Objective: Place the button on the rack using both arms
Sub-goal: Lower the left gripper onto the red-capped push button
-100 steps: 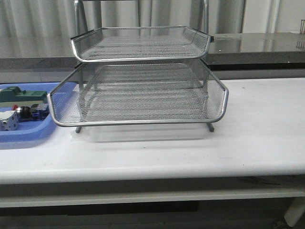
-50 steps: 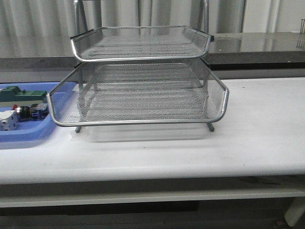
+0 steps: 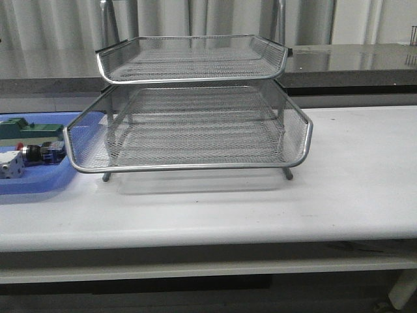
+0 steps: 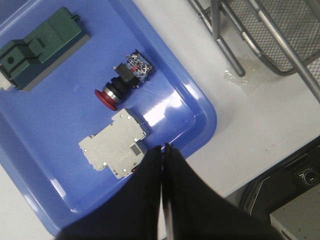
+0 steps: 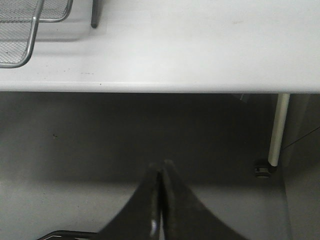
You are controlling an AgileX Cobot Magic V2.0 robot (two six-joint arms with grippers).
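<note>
The button [image 4: 121, 81] lies on its side inside the blue bin [image 4: 195, 107], red cap pointing away from the rack [image 3: 189, 117], which stands on the white table [image 3: 352, 182] just beside the bin. Right next to the button sits a pale grey circuit-breaker block [image 4: 116, 144], and on the button's other side, a little apart, a green block [image 4: 42, 45] with a grey base. Above the bin hangs the left gripper [image 4: 164, 148], fingers pressed tip to tip with nothing between them, over the breaker's near edge. The right gripper [image 5: 161, 165] is well apart from the bin, out past the table's front edge with floor under it, its fingers likewise closed together and empty. Both visible trays of the rack hold nothing.
</note>
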